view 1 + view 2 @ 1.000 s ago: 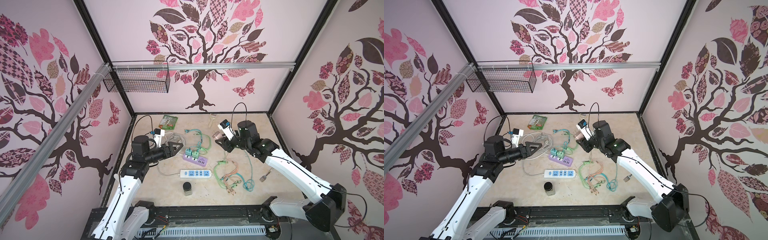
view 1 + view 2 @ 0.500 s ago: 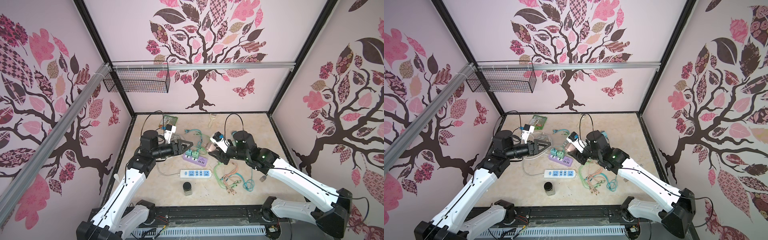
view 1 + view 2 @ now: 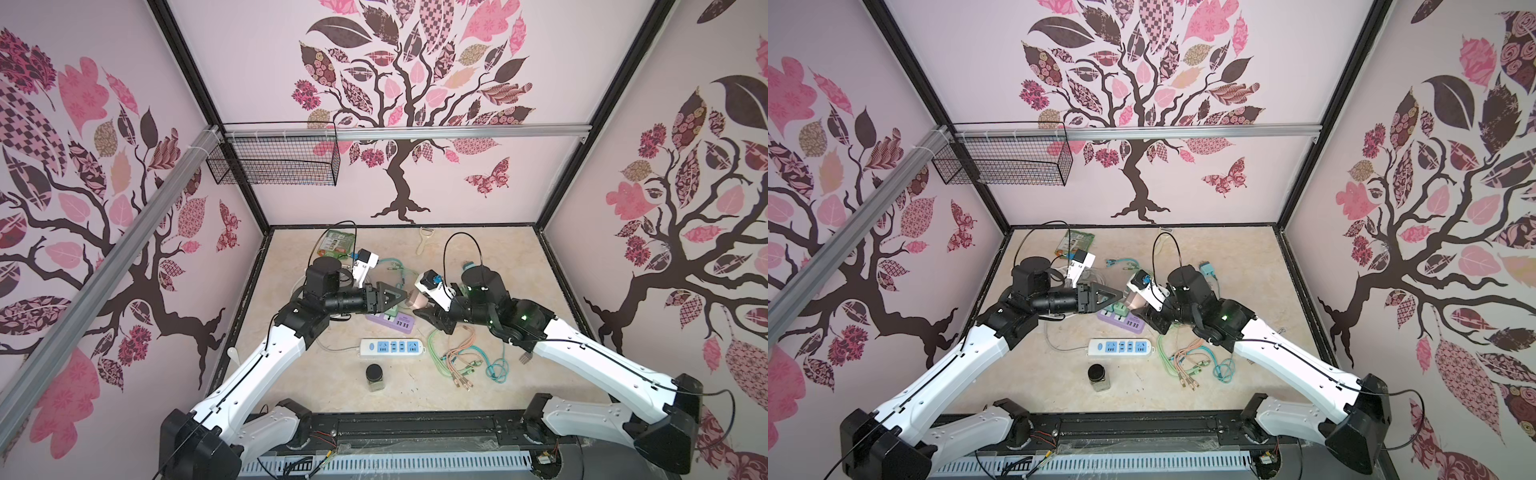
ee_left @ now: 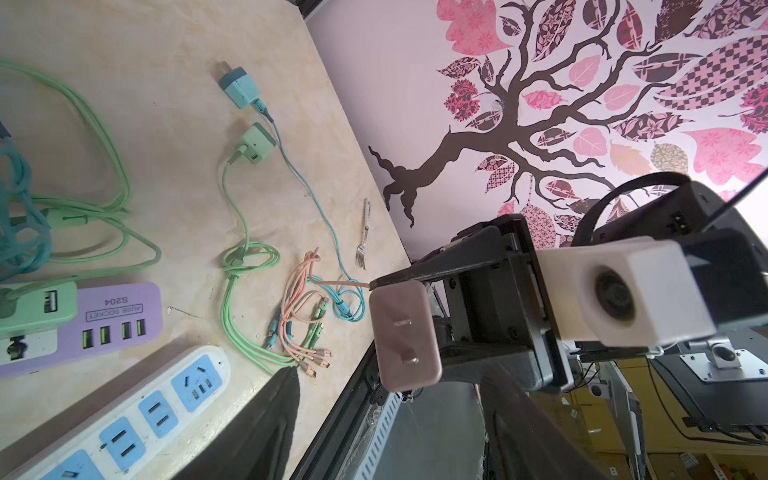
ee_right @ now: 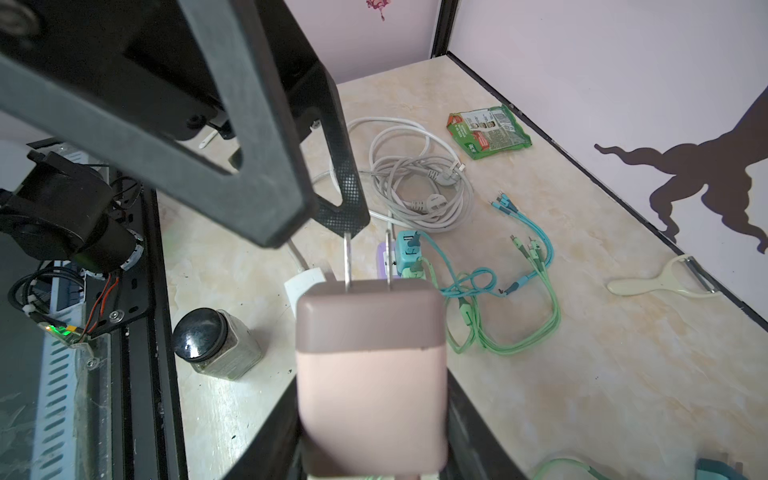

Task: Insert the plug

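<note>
The plug [image 5: 372, 365] is a pink square adapter with a darker cap and two metal prongs. My right gripper [image 5: 372, 419] is shut on its body and holds it in the air above the purple USB socket strip [image 3: 390, 322], prongs pointing at the left arm. In both top views the plug [image 3: 417, 300] hangs between the two arms. My left gripper [image 3: 404, 296] is open, its tips right at the plug's pronged face [image 4: 405, 336], one finger [image 4: 270, 419] on each side, not touching it. A white power strip [image 3: 392, 347] with blue sockets lies nearer the front.
A green adapter [image 4: 37, 307] sits in the purple strip. Green, pink and teal cables [image 3: 457, 357] lie to the right, with a fork [image 3: 524, 358]. A dark-lidded jar [image 3: 375, 378] stands in front. A white cord coil [image 5: 415, 183], a green packet [image 3: 334, 243] and a peeler [image 3: 424, 241] lie further back.
Both arms have come toward the middle. The right gripper carried the plug left and toward the front, over the strips. The left gripper reached right up to the plug, its jaws slightly narrower.
</note>
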Robot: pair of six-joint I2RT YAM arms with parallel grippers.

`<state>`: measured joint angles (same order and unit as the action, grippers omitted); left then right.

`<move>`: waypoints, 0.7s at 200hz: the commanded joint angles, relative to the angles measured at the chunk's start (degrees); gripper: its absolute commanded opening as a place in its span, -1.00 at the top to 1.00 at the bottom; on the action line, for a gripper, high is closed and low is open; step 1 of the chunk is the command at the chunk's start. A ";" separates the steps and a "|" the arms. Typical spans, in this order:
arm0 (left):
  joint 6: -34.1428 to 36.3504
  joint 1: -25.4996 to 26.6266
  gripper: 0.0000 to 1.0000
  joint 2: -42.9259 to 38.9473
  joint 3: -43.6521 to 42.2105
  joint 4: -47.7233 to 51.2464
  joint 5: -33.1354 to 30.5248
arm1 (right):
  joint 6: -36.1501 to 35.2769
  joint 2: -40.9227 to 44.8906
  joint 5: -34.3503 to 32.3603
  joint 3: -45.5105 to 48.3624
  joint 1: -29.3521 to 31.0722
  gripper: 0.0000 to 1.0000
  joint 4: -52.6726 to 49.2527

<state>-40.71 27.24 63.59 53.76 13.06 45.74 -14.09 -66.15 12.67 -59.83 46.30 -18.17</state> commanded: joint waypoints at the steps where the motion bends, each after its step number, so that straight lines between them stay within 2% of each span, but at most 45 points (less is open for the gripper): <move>1: 0.81 1.27 -0.42 0.97 3.11 -1.08 0.63 | -0.57 0.62 -0.70 -1.60 0.80 0.53 1.38; 82: 0.89 2.84 -0.16 3.53 4.06 -1.02 1.43 | -1.56 -0.45 -2.03 -2.31 2.18 0.53 1.37; 140: 0.81 3.26 0.14 4.38 4.35 -1.11 2.49 | -2.08 -1.04 -2.97 -2.72 2.68 0.53 1.72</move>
<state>-40.47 30.15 67.35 55.20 12.67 46.96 -15.51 -66.28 10.41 -59.83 48.66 -17.74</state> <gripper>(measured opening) 0.450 0.451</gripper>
